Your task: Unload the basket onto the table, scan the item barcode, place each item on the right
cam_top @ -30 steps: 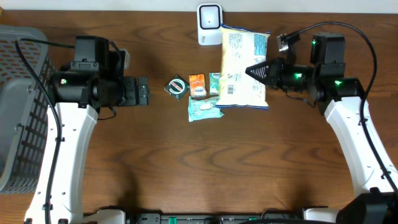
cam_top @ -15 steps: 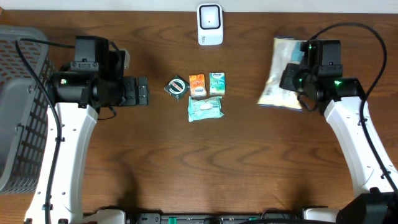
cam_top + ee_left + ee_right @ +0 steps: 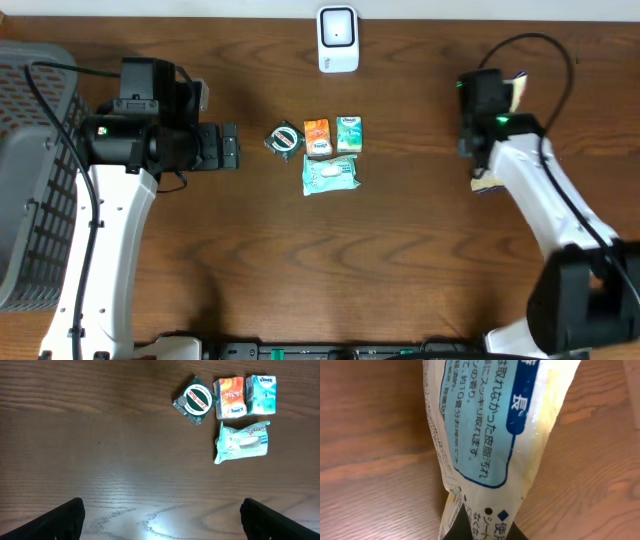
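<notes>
At the right of the table, the right gripper (image 3: 476, 529) is clamped on the middle of a yellow-and-white pouch (image 3: 485, 435) with a blue printed panel. In the wrist view the pouch runs on past the fingers, so its long axis is across the pincer. From overhead the arm covers most of it and only slivers show, so which face carries the barcode cannot be told. At mid-depth on the left, the left gripper (image 3: 232, 146) hangs wide open and empty, pointing right toward the small packs (image 3: 331, 174) at the centre. At the far edge, centre, stands the white scanner (image 3: 338, 40). It lies left of and farther than the held pouch, well apart from it. The coming move probably calls for opening the right gripper to let the pouch go onto the table.
</notes>
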Action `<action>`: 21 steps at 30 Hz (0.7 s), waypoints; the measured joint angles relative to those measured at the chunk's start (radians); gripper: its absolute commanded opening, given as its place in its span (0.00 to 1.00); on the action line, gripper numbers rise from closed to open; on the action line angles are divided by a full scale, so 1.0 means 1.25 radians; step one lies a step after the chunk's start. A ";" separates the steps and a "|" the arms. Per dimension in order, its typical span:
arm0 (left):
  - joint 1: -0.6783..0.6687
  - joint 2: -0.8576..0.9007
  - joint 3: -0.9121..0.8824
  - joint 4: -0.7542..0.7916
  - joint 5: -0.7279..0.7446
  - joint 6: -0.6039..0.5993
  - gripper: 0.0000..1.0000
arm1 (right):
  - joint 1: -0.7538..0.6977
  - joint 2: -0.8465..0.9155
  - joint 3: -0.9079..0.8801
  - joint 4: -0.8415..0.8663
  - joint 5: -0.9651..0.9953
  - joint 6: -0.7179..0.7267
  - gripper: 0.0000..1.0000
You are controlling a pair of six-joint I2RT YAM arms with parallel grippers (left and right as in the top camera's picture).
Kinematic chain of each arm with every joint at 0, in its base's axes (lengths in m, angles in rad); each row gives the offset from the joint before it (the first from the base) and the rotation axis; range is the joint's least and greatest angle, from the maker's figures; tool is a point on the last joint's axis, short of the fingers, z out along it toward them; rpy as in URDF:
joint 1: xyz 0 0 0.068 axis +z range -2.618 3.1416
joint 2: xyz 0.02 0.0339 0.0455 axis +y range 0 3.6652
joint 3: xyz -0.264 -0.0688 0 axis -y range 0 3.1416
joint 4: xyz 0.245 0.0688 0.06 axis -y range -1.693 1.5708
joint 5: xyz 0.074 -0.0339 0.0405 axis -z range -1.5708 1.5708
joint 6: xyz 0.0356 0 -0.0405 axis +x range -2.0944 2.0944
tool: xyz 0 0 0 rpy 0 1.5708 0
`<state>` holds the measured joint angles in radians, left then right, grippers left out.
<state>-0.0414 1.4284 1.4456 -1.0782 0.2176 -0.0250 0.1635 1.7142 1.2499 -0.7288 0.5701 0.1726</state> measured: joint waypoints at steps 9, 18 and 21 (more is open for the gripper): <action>0.000 0.000 0.000 0.000 0.000 0.000 0.98 | 0.121 0.103 0.000 0.014 0.055 -0.005 0.10; 0.000 0.000 0.000 0.000 0.000 0.000 0.98 | 0.238 0.142 0.000 0.017 0.041 0.006 0.52; 0.000 0.000 0.000 0.000 0.000 0.000 0.98 | 0.269 0.142 0.009 0.014 0.001 0.005 0.66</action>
<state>-0.0414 1.4284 1.4456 -1.0782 0.2176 -0.0254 0.5003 1.8915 1.2610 -0.7113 0.5713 0.1795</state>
